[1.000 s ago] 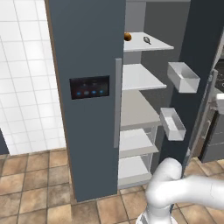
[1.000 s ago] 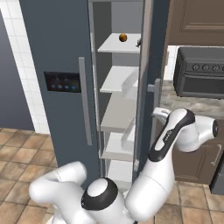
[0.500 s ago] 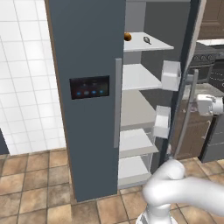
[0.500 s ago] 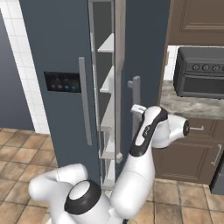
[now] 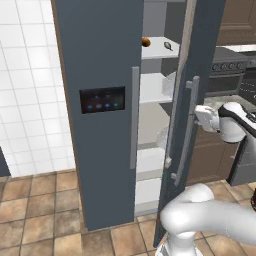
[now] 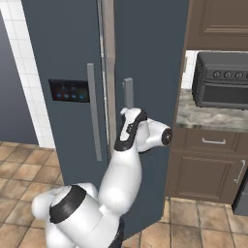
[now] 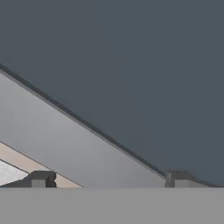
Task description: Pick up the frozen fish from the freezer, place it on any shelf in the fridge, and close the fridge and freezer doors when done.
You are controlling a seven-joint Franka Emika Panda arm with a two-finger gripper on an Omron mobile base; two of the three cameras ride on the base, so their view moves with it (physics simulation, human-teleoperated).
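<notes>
Against the plain fridge door (image 5: pixel 186 125) the gripper (image 7: pixel 109 180) is pressed, jaws spread and empty. That door has been swung from wide open to nearly shut, the fish (image 5: pixel 168 46) lying on the top shelf (image 5: pixel 156 50). With the freezer door (image 5: pixel 100 100) already closed, only a last push is judged to remain.

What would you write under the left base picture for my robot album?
Robot arm pushing the nearly shut fridge door; fish on top shelf.

A dark toaster oven (image 6: pixel 222 80) sits on the stone counter (image 6: pixel 208 117). Brown cabinets (image 6: pixel 206 167) stand below that counter, over tan floor tiles (image 5: pixel 40 210).
</notes>
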